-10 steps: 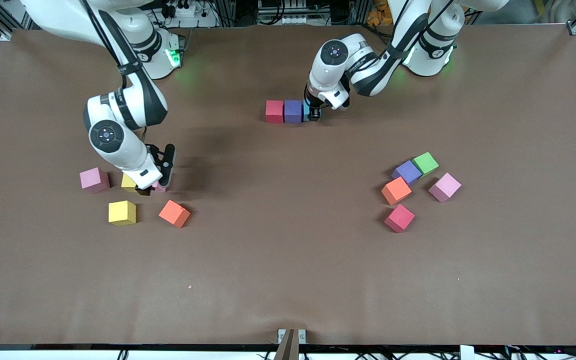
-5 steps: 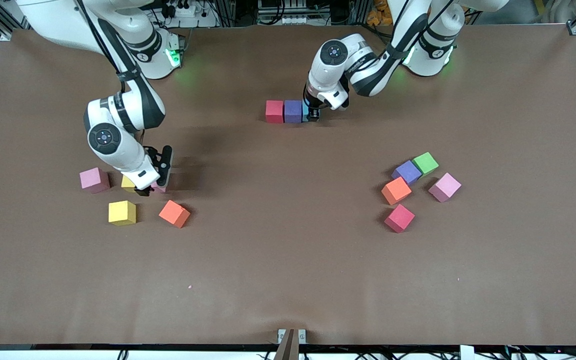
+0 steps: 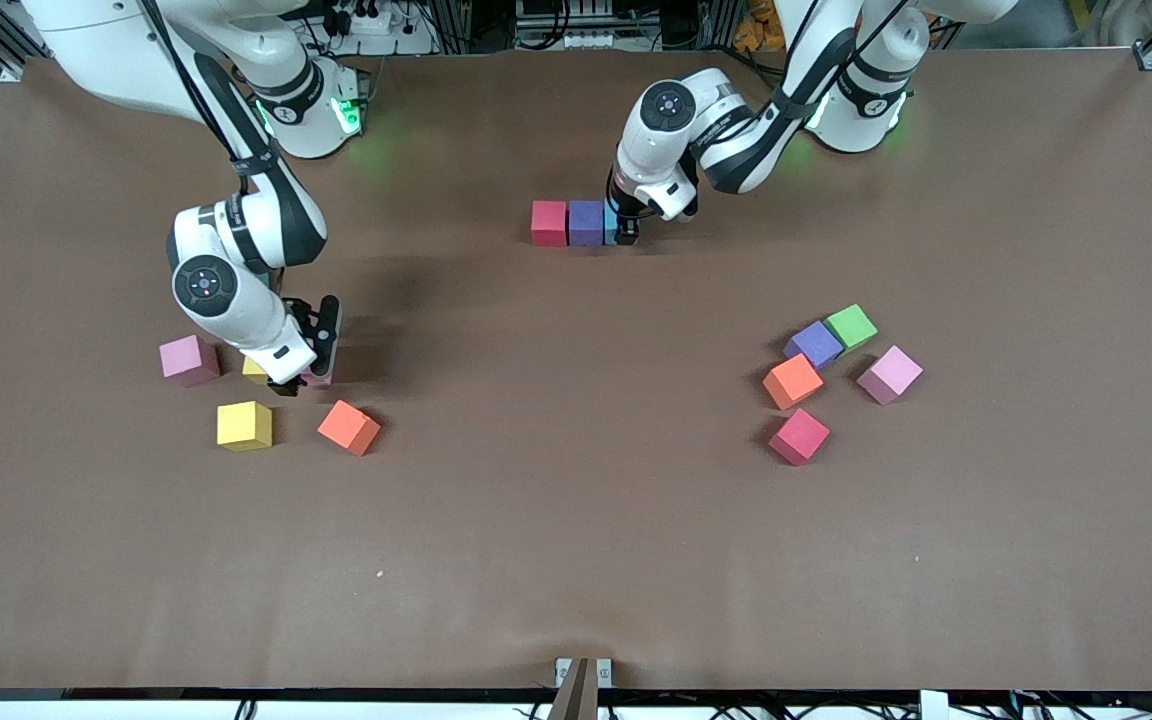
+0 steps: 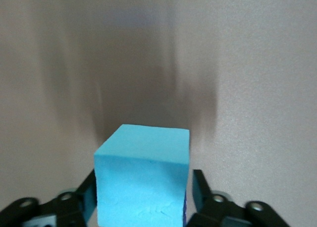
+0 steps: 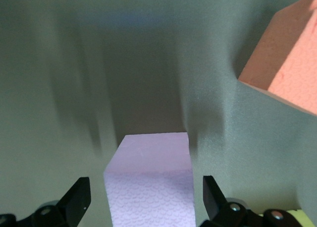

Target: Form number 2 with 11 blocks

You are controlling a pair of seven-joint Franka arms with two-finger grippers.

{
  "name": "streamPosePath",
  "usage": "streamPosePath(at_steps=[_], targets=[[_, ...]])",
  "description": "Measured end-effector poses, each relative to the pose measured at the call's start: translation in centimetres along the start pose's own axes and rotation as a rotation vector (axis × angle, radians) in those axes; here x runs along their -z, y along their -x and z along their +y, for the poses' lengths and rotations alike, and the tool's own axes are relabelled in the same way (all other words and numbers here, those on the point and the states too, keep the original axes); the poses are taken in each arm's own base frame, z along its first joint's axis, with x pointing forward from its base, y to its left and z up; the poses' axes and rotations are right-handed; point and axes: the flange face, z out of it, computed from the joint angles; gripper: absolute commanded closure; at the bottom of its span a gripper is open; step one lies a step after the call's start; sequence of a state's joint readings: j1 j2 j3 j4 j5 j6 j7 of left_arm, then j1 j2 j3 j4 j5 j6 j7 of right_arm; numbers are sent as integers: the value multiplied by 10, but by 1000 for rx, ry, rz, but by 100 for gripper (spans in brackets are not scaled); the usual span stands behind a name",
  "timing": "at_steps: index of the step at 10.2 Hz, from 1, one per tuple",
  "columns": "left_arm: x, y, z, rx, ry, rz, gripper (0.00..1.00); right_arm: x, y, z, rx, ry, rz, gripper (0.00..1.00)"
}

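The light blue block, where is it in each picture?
Front view: the light blue block ends the row beside the purple block, under the left pincer.
Left wrist view: it sits between the pincer's fingers.
Right wrist view: not there.
Shared landmark: the left pincer.

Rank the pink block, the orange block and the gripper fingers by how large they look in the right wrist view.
1. Pink block, between the open right gripper fingers: largest.
2. Orange block: somewhat smaller, but cut off by the picture's edge, so unsure; both cubes are probably equal.
3. Fingers: smallest, only tips showing.
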State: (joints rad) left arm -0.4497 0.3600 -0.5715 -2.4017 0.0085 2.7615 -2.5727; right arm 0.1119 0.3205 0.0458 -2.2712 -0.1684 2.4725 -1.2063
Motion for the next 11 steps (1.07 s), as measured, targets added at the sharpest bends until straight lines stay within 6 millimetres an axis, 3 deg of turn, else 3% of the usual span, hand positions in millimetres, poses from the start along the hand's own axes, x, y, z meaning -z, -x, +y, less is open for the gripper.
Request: streamPosePath(at_steps=[3,4,5,6,9,11], targets=[[3,3,2,1,5,-6,0,-5,0,0,3,-3,0,0],[5,3,3,0,6,-4,0,-6,1,0,6,-4,-1,45],[9,5,4,-1,10,-1,0,-7,0,0,10,-5,-2,77],[15,7,4,-5,17,1,0,-8,0,0,15,-6,-2,91],[41,15,8,-13,48,9,0,-7,0,0,23,-2,-1,91],[66,21,32,-47,57,18,0,-4,-8,1,36,0,1,91]])
